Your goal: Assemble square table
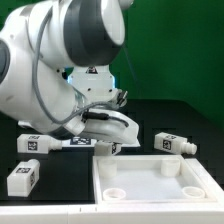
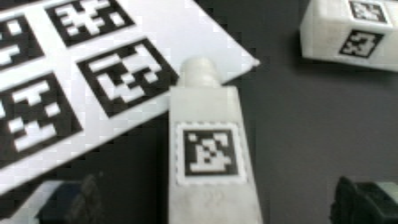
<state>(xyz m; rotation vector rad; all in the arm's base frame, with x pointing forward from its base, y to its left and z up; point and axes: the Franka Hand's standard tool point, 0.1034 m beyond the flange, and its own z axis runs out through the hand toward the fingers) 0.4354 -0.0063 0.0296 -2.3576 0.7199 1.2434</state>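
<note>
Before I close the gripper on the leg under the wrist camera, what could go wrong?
1. The leg lies with one end on the marker board, so it may sit tilted and twist as the open gripper closes.
2. A second leg lies close by. If the first one skids or swings on lifting, it could knock that one out of place.

Marker board (image 2: 107,85) lies flat on the black tabletop (image 2: 294,115); I count several black-and-white tags, some cut off at the frame edge. Green backdrop (image 1: 180,50) behind in the exterior view.
</note>
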